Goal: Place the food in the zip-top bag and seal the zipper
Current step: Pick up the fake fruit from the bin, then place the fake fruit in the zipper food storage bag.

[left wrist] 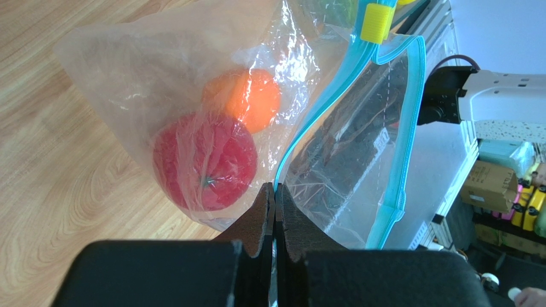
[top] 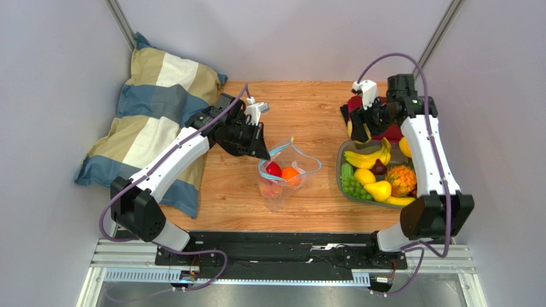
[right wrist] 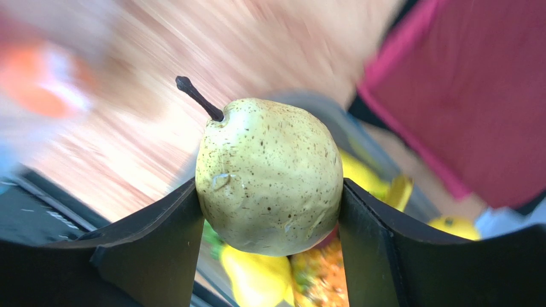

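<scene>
The clear zip-top bag (top: 285, 179) stands on the wooden table with its mouth open, holding a red fruit (top: 273, 169) and an orange (top: 291, 174). My left gripper (top: 263, 148) is shut on the bag's mouth edge. In the left wrist view, the left gripper (left wrist: 275, 198) pinches the light-blue zipper (left wrist: 333, 96) beside the red fruit (left wrist: 205, 163) and orange (left wrist: 247, 99); the zipper's yellow end (left wrist: 376, 22) is at the top. My right gripper (top: 359, 131) is raised over the tray's far end. In the right wrist view, the right gripper (right wrist: 269, 188) is shut on a speckled green-yellow pear (right wrist: 269, 173).
A grey tray (top: 339, 173) at the right holds bananas (top: 368, 157), green grapes (top: 349, 187), a yellow pear (top: 378, 190) and other fruit. A dark red object (top: 355, 102) lies behind it. A striped pillow (top: 154, 121) lies at the left.
</scene>
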`<state>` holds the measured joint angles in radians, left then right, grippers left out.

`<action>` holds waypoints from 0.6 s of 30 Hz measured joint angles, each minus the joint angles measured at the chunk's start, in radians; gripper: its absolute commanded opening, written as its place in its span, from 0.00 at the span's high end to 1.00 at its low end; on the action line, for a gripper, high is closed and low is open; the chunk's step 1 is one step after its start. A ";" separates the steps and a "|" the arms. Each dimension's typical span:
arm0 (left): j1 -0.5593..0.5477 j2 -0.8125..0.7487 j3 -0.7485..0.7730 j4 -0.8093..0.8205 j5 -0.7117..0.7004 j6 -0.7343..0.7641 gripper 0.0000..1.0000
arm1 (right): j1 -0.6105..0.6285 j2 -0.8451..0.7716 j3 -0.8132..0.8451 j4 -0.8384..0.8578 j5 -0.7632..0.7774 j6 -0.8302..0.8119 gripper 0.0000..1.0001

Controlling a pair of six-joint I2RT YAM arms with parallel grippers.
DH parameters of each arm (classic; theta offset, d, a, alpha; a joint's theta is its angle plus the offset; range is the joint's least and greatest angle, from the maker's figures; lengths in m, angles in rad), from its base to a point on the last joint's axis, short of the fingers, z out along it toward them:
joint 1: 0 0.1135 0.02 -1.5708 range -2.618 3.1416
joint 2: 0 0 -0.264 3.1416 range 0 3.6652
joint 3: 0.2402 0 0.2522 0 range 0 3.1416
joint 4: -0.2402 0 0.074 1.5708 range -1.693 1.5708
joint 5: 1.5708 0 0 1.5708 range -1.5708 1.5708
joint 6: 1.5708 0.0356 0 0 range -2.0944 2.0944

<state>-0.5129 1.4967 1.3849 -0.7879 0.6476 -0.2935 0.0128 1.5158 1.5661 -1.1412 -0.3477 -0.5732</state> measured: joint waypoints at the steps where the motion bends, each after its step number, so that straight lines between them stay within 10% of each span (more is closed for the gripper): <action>1: 0.000 0.000 0.000 0.000 0.000 0.000 1.00 | 0.007 -0.028 0.037 -0.010 -0.051 0.008 0.53; 13: 0.000 0.000 0.000 0.005 0.006 -0.003 1.00 | 0.511 -0.137 0.144 0.004 -0.283 0.087 0.45; 18: 0.000 0.003 0.000 0.005 0.006 -0.004 1.00 | 0.615 -0.043 0.132 0.013 -0.197 0.080 0.00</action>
<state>-0.5125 1.5002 1.3849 -0.7834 0.6533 -0.2974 0.6273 1.4727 1.6985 -1.1278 -0.5449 -0.4927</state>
